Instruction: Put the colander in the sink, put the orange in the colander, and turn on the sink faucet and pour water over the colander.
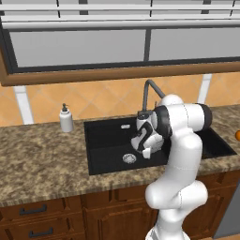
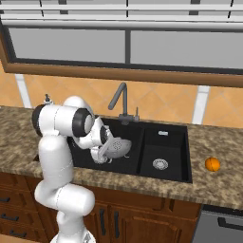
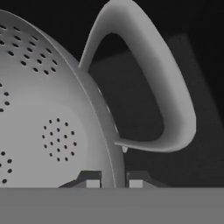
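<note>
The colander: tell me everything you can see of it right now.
The colander is a round grey bowl of metallic look, dotted with clusters of small holes, with a looped side handle. It hangs tilted on its side over the larger left basin of the black sink. The gripper is shut on its rim beside that handle. Its foot cannot be made out.

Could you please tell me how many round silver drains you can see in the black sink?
2: one drain in the larger left basin, one drain in the smaller right basin of the black rectangular sink. Each is hidden in one base view.
</note>
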Tool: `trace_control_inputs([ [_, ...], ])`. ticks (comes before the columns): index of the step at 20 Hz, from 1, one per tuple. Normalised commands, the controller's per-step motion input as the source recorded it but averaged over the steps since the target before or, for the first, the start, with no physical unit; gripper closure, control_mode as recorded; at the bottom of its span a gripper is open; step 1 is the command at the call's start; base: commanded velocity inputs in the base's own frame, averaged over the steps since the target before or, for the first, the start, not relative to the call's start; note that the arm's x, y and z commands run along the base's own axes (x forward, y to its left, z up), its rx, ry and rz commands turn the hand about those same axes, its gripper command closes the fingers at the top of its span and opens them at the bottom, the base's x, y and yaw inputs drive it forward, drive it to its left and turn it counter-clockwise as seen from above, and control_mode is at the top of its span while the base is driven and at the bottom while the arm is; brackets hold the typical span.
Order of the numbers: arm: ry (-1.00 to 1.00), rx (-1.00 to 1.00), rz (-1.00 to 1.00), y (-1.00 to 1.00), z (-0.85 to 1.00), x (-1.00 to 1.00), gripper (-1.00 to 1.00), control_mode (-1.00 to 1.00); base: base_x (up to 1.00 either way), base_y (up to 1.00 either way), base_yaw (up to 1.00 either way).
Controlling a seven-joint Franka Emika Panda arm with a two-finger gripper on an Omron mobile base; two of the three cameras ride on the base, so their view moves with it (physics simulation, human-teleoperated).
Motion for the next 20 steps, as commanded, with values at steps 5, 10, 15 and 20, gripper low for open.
trace_control_inputs([
  [5, -0.03, 0.01, -0.24, 0.34, -0.86, 0.0, 1.0, -1.0, 0.0, 0.0, 0.0],
  [10, -0.12, 0.0, -0.24, 0.24, -0.88, 0.0, 1.0, -1.0, 0.0, 0.0, 0.0],
  [15, -0.16, 0.0, -0.24, 0.23, -0.87, 0.0, 1.0, -1.0, 0.0, 0.0, 0.0],
  [20, -0.12, 0.0, -0.23, 0.38, -0.86, -0.01, -1.0, -1.0, 0.0, 0.0, 0.0],
])
